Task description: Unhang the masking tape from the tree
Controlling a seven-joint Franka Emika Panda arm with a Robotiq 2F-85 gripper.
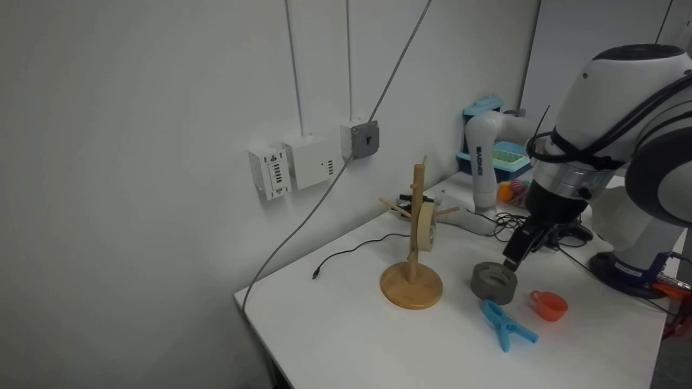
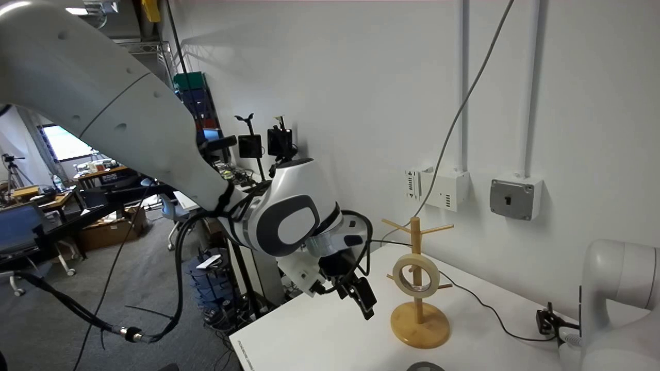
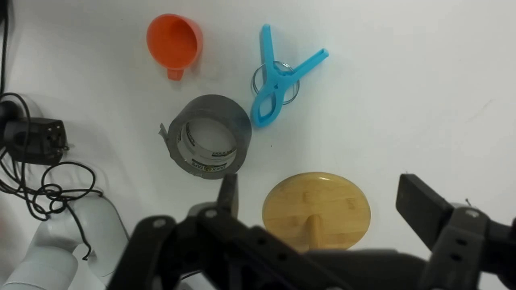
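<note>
The masking tape, a beige ring, hangs on a side peg of the tree in both exterior views (image 1: 425, 229) (image 2: 434, 274). The tree is a light-wood stand with a round base (image 1: 411, 292) (image 2: 420, 334) and upright post. In the wrist view its base and lower post (image 3: 314, 205) show between the fingers; the masking tape does not show there. My gripper (image 3: 317, 185) is open with nothing between its fingertips. In the exterior views the gripper (image 1: 513, 262) (image 2: 363, 301) is to one side of the tree, apart from the masking tape.
A grey duct tape roll (image 3: 209, 137), a blue clamp (image 3: 278, 80) and an orange cup (image 3: 175, 44) lie on the white table near the tree. A second white arm (image 1: 483, 156) and tangled black cables (image 1: 505, 221) are at the back by the wall.
</note>
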